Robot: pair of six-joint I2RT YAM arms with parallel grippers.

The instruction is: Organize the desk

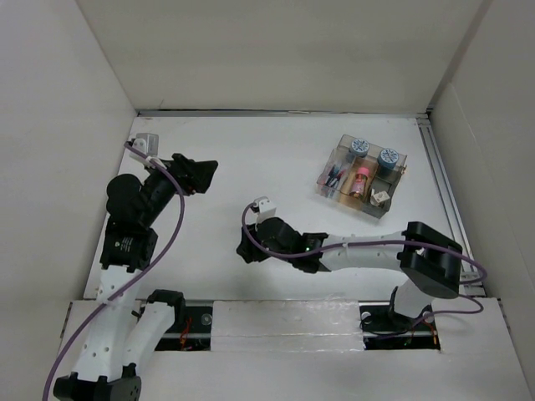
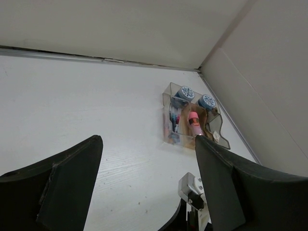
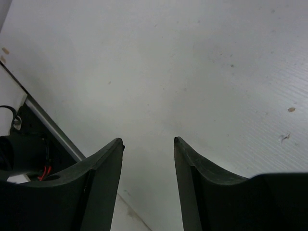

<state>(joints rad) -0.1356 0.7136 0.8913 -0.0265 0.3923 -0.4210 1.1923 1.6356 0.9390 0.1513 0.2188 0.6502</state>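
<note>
The desk [image 1: 251,159] is a flat white tabletop walled by white panels, with a metal rail [image 1: 443,192] along its right edge. My left gripper [image 1: 203,175] is open and empty, held over the left part of the desk; in its wrist view [image 2: 148,144] the jaws stand wide apart with bare desk between them. My right gripper [image 1: 244,249] is open and empty, low over the middle of the desk and pointing left; its wrist view [image 3: 148,141] shows only bare white surface between the jaws.
A small clear compartmented tray [image 1: 362,175] stands at the back right, holding two blue-topped round things, a pink tube and small items; it also shows in the left wrist view [image 2: 192,120]. A metal strip and the arm bases line the near edge.
</note>
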